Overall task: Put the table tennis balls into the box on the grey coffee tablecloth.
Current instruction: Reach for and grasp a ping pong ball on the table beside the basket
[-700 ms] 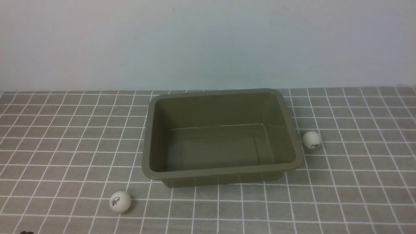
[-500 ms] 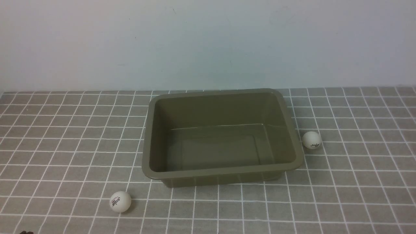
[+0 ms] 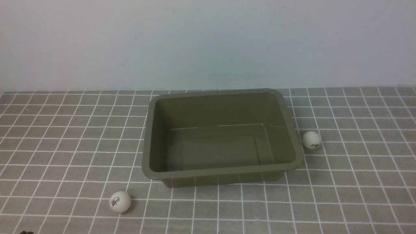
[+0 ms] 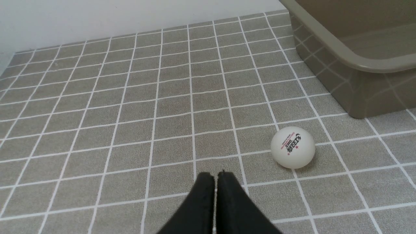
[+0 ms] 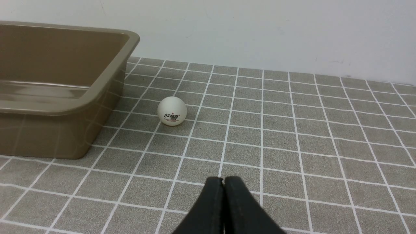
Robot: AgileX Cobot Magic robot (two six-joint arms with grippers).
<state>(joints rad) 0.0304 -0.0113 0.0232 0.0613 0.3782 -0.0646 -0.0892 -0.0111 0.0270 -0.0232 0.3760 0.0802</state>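
Observation:
The olive-brown box (image 3: 148,143) stands empty in the middle of the grey checked tablecloth (image 3: 357,182). One white table tennis ball (image 3: 120,201) lies near the box's front left corner; it also shows in the left wrist view (image 4: 292,147). The other ball (image 3: 312,140) lies just right of the box and shows in the right wrist view (image 5: 172,110). My left gripper (image 4: 215,175) is shut and empty, a short way from the first ball. My right gripper (image 5: 223,179) is shut and empty, well short of the second ball. In the front view only a dark tip (image 3: 26,232) shows at the lower left edge.
A plain pale wall (image 3: 208,42) rises behind the cloth's far edge. The box's corner shows in the left wrist view (image 4: 367,65) and its side wall in the right wrist view (image 5: 65,130). Bare cloth lies to both sides of the box.

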